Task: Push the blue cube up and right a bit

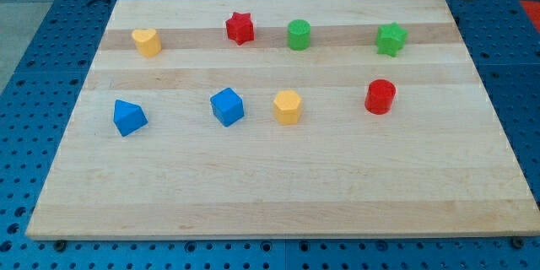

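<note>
So my tip is just showing here. There's a dark bit of something at the view's top right corner, off the board, which is the rod; its upper part is cut off, but its lower end shows against the blue table, clear of every block, though I can't tell whether it's touching the table. Nothing is being pushed, as far as I can see.

The blue cube (227, 106) sits left of centre on the wooden board (278, 202), in the lower row. Just beside it to the view's right is a yellow block (288, 106), near but not touching. Further left is a blue block (129, 117) with a more wedge-like shape.

The cube lies well down and to the left of the rod. To shove the cube up and right, I reckon the tip has to get round to the cube's lower-left side first. Up and right of the cube looks open, with the red star (240, 28) and green cylinder (299, 35) well apart in the top row.
</note>
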`<state>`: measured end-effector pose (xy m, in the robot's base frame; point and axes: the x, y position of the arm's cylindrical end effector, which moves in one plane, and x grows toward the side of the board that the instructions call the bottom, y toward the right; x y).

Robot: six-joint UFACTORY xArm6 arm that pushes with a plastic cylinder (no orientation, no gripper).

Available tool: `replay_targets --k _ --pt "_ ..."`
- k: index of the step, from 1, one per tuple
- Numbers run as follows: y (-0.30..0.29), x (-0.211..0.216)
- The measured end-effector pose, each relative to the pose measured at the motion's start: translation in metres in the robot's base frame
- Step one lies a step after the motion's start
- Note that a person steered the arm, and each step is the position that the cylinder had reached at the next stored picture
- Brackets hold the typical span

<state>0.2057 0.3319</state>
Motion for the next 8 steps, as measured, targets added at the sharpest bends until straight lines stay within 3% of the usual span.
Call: replay_targets --k 3,5,6,7,8 --pt "0.013 0.036" --pt "-0.013 0.090" --pt "0.013 0.142" --pt "0.013 0.165" --pt "0.013 0.246"
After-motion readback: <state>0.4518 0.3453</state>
